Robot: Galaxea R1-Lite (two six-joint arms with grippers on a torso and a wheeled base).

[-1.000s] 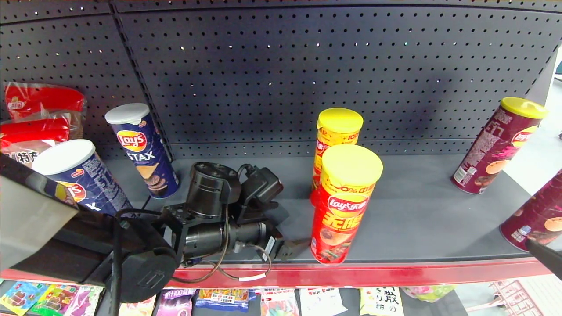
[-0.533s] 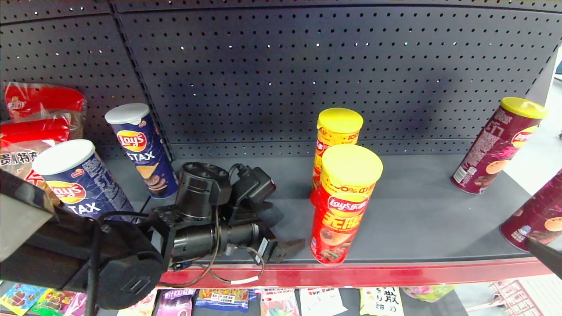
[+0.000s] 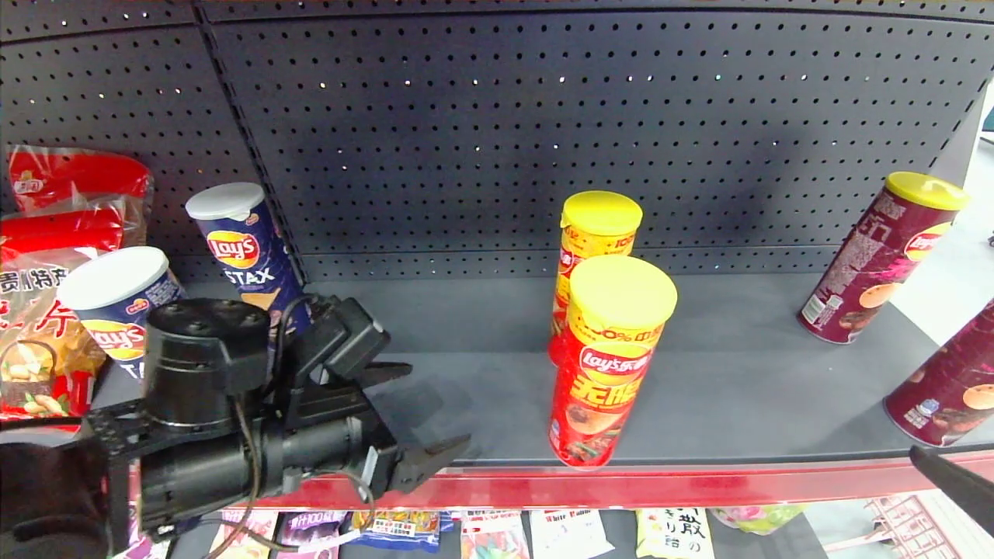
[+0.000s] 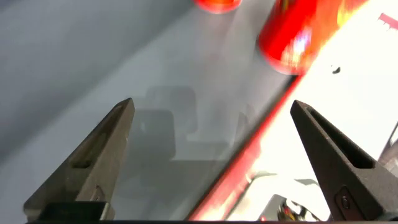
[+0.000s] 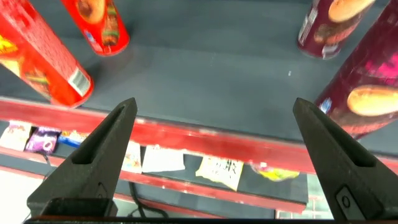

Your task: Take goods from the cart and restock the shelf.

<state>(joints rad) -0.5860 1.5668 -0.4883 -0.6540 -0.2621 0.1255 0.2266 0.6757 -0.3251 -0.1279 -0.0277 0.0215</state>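
Observation:
On the grey shelf [image 3: 738, 388] stand two red-and-yellow chip cans, one at the front [image 3: 609, 365] and one behind it [image 3: 594, 241]. Two blue cans [image 3: 248, 260] [image 3: 116, 310] stand to the left, and two maroon cans [image 3: 881, 256] [image 3: 943, 388] to the right. My left gripper [image 3: 431, 407] hangs open and empty over the shelf's front edge, left of the front red can [image 4: 298, 31]. My right gripper [image 5: 214, 102] is open and empty in front of the red shelf lip [image 5: 205, 140], between the red cans [image 5: 37, 56] and the maroon cans [image 5: 373, 93].
Red snack bags [image 3: 46, 233] fill the far left of the shelf. A perforated back panel [image 3: 497, 140] closes the rear. Small packets [image 3: 481, 532] lie on the shelf below. Bare shelf lies between the blue and red cans, and between the red and maroon cans.
My left arm has drawn back to the left and toward the shelf's front edge, away from the front red can. Its gripper stays open and empty. The cans have not moved.

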